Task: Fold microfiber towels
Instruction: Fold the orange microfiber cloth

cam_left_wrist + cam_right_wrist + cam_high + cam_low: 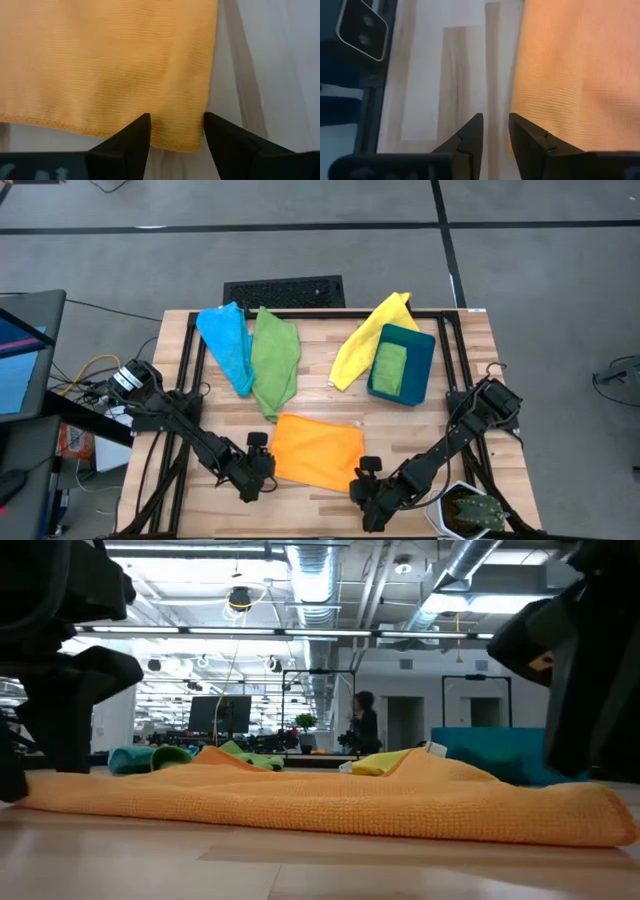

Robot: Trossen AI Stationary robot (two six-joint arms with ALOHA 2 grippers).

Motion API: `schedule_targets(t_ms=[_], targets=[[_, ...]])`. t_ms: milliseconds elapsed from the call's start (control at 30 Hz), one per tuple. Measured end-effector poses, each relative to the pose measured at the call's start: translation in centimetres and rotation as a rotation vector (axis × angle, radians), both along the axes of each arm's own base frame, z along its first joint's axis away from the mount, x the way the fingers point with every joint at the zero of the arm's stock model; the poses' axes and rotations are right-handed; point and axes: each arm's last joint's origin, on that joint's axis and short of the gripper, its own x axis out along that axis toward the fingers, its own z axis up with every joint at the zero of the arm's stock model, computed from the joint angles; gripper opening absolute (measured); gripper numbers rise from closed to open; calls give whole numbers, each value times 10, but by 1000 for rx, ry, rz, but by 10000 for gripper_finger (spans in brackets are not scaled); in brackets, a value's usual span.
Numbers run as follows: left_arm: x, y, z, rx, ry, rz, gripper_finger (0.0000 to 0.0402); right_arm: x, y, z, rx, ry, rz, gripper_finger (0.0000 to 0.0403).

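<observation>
**Observer:** Where do your claws sit?

**Arm:** My left gripper is low at the near left corner of the orange towel. In my left wrist view the fingers stand apart, straddling the hemmed corner without pinching it. My right gripper is at the near right corner; its fingers leave a narrow gap over bare wood, the orange edge just beside one finger. Nothing held.

**Observer:** And the cloth's edges?

**Arm:** The orange towel lies flat on the table, slightly skewed, near the front. In the low view its long near edge rests on the wood, rumpled higher toward the middle.

**Observer:** Room to move?

**Arm:** Bare planks ahead of the orange towel and on both sides. Farther back: blue towel touching the green towel, yellow towel leaning against the teal bin, which holds a folded green cloth. A potted plant sits beside my right arm.
</observation>
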Motion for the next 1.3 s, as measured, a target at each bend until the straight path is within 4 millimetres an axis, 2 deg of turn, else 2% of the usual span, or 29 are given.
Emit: schedule_targets(t_ms=[467,667,867,1133,1300], targets=[[0,0,0,24,4,-46,179,-3,-1,-4,-91,8,20,118],[0,0,0,32,2,-52,179,-10,-6,-15,-106,26,29,118],[0,0,-2,39,4,-51,174,-12,-7,-19,-118,43,63,118],[6,-6,-18,56,21,-27,113,-14,-10,-21,-120,81,26,116],[5,-6,-17,32,24,-29,50,-18,-14,-22,-142,128,-8,69]])
